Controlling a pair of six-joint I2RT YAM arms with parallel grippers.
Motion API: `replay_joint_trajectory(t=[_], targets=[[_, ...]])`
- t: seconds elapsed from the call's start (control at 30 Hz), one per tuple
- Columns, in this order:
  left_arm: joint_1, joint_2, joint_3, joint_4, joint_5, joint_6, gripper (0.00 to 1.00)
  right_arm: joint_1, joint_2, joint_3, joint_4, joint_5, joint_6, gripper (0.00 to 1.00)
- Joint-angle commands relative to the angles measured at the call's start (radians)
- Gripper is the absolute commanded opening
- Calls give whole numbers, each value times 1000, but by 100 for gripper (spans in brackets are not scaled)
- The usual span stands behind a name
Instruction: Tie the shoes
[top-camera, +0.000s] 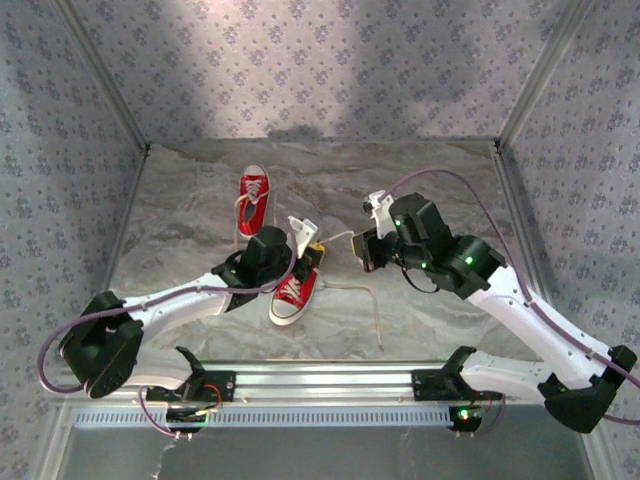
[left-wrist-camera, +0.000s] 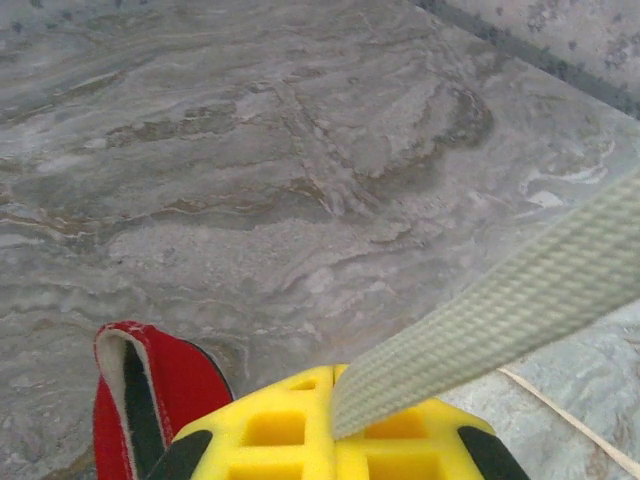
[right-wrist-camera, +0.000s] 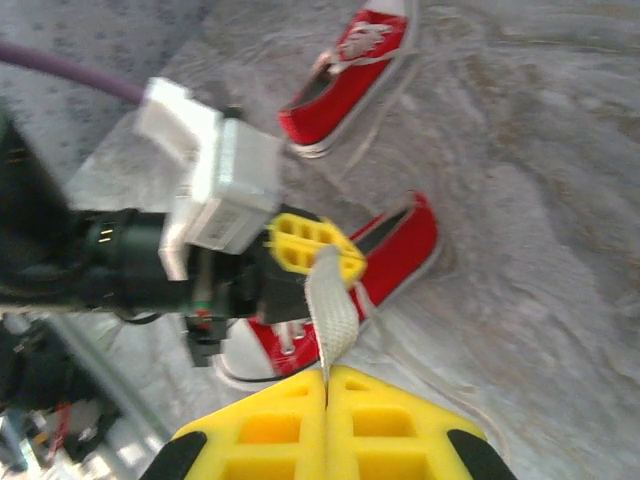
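While the white lace (left-wrist-camera: 500, 310) is being pinched flat by both tools, the left tool (left-wrist-camera: 335, 420) being clamped shut on one stretch and the right tool (right-wrist-camera: 327, 395) on another, it's being stretched straight between them. The near shoe (top-camera: 296, 290) is being left on the counter (top-camera: 180, 200) just under the left tool, with the far shoe (top-camera: 254, 198) sitting well behind it. Guessing here: the shoe's light, soft canvas that's easily getting dragged, so the floppy lace is best being gripped flat, close to its free end.

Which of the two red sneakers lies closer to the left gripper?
The nearer sneaker, directly beside the left gripper, which pinches a white lace. The other sneaker lies apart, farther back on the table.
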Motion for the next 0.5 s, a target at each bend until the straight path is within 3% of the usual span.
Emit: replay_joint_trajectory(t=[0.0, 0.13, 0.3, 0.37, 0.47], targets=[[9, -51, -2, 17, -76, -30, 0, -24, 16, -48, -91, 139, 19, 0], [22, -103, -29, -35, -89, -49, 0, -44, 81, -90, -89, 120, 11, 0], [28, -147, -61, -75, -106, -66, 0, 5, 165, -145, 3, -122, -27, 3], [32, -168, -72, -78, -109, -71, 0, 50, 158, -178, 13, -73, -12, 23], [37, -191, -73, -83, -98, -73, 0, 47, 97, -279, 19, 87, 130, 54]])
